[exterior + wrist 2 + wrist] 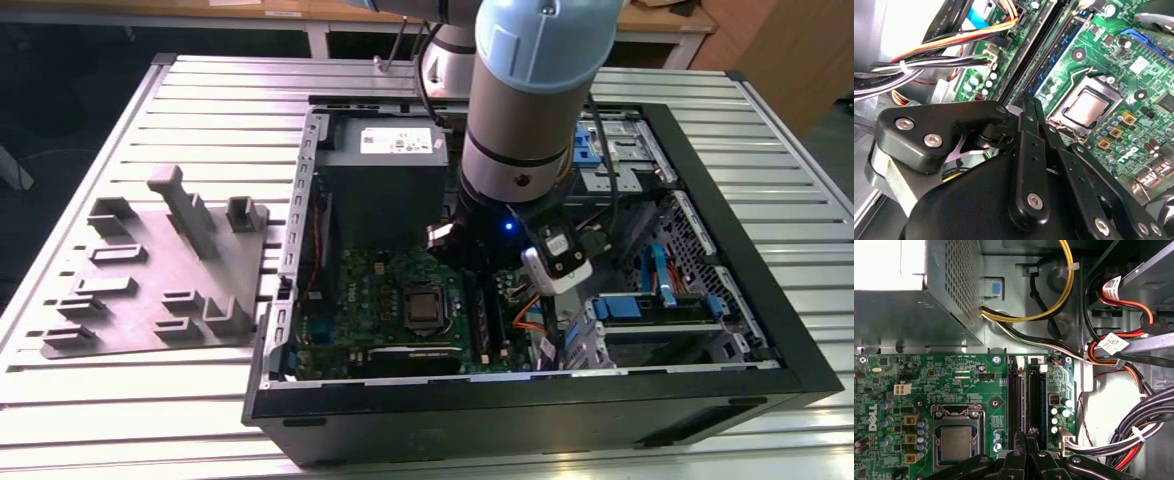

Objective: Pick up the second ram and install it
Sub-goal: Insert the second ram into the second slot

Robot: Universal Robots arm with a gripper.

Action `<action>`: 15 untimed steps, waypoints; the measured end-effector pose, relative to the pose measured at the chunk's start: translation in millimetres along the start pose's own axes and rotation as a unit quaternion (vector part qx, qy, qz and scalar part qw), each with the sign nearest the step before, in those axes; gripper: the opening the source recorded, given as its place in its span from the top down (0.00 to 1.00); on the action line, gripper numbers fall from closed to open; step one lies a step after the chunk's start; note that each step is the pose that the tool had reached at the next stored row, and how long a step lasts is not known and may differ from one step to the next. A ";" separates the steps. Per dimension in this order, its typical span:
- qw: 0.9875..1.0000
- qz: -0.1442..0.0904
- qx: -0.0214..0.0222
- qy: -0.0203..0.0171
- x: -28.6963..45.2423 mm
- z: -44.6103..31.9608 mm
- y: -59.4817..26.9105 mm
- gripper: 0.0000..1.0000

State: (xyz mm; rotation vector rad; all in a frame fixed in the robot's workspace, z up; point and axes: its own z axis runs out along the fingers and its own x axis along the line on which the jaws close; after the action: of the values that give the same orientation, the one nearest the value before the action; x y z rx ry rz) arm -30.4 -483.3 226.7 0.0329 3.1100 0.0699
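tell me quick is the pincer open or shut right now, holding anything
Pincer: shut, fingertips together over the black memory slots; whether it pinches anything cannot be told.

The power supply carries a white label with dark print, too small to read in the exterior view. In the first wrist view, the motherboard has a white logo near its edge and many tiny white markings. Two white tags with fine print hang on the red cables. In the second wrist view, a black cable bears white lettering, which I cannot make out.
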 end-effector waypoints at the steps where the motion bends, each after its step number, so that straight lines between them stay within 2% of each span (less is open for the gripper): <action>1: 1.000 -0.002 -0.002 0.000 0.5 0.1 0.0 0.89; 5: 1.000 -0.005 -0.008 0.000 1.0 0.1 -0.1 0.89; 15: 1.000 -0.005 -0.008 0.000 1.1 -0.1 -4.4 0.89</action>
State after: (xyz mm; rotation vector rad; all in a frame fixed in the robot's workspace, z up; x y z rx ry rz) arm -31.6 -487.6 226.5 0.0170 3.1091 0.0933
